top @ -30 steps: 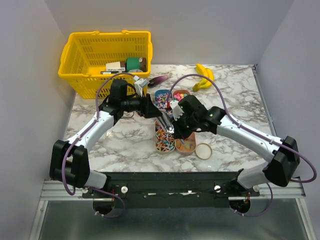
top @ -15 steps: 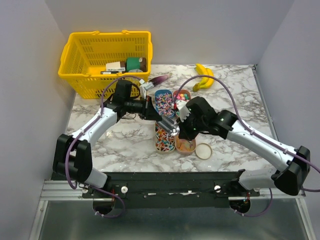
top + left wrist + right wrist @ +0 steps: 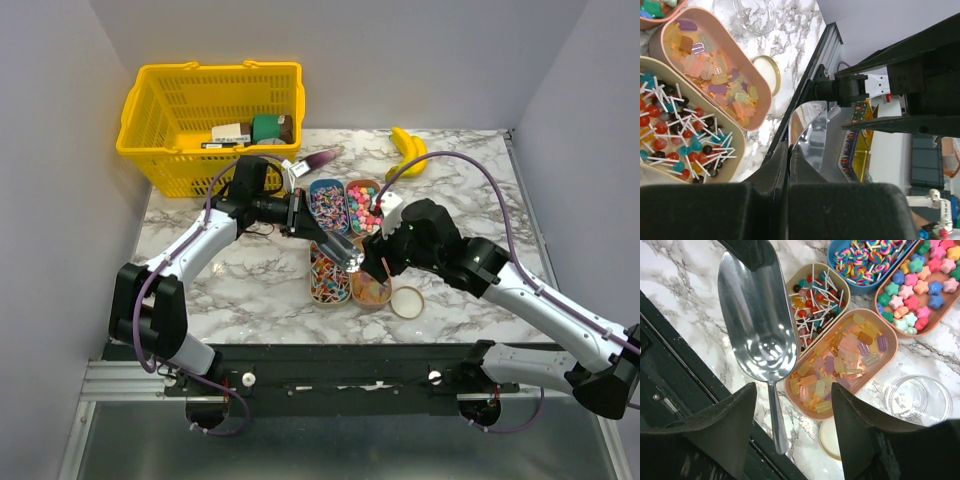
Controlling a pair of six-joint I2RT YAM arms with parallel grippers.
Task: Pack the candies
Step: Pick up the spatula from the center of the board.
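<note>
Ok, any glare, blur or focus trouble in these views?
Right wrist: bright glare on the metal scoop, the right gripper soft and dark up close, candies sharp. Left wrist: the left gripper is a black out-of-focus mass; the scoop's edge shows reflections. Top external: even light, soft shadows, no blur.

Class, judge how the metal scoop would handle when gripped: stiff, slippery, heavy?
The metal scoop is probably stiff: its bowl looks undeformed though the left gripper pinches only its rim. Its mirror-shiny surface suggests slipperiness. Thin walls hint it is light, so it may pivot in a pinch.
</note>
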